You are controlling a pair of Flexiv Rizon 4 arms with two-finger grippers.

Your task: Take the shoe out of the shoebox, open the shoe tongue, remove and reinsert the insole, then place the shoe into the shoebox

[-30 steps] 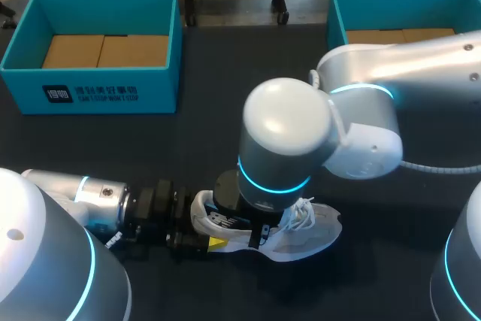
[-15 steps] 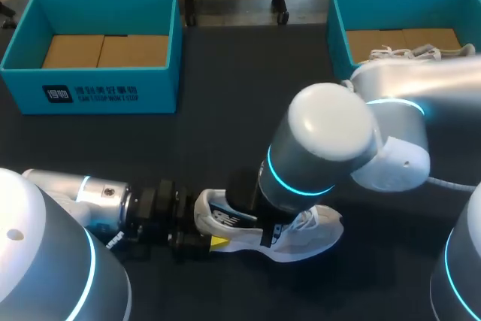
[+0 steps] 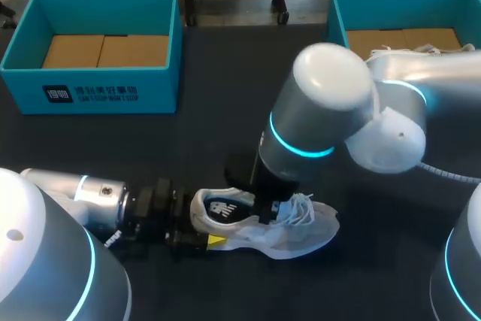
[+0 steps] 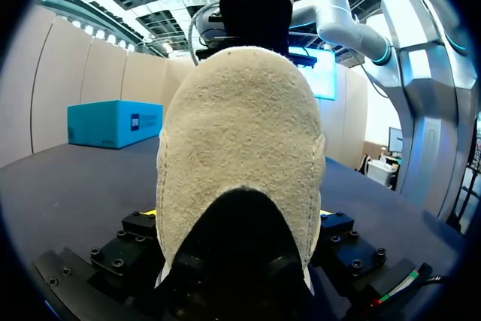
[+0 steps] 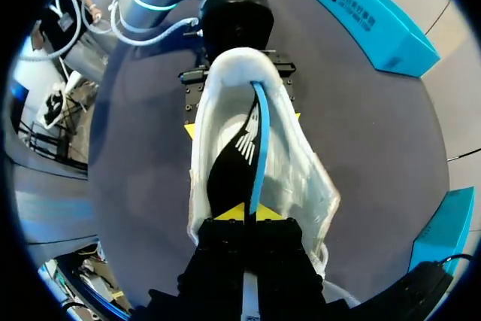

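Note:
A white shoe (image 3: 301, 232) sits upright on the dark table, toe to the right. My left gripper (image 3: 207, 242) is shut on its heel; in the left wrist view the cream heel (image 4: 240, 133) fills the space between the fingers. My right gripper (image 5: 246, 212) hovers over the shoe's opening, shut on the dark, blue-edged insole (image 5: 233, 155). The insole (image 3: 222, 208) stands partly raised out of the shoe (image 5: 293, 178), with its heel end still inside near the left gripper's yellow tips (image 5: 192, 129). In the head view the right gripper's fingers (image 3: 263, 202) show below the wrist.
A teal shoebox (image 3: 90, 88) with cardboard inside stands at the far left. A second teal shoebox (image 3: 338, 20) at the far right holds another white shoe (image 3: 409, 52). My right arm's bulky elbow (image 3: 323, 110) hangs over the middle of the table.
My right gripper has moved only a little over the shoe's opening and is shut on the insole. The left gripper has stayed on the heel.

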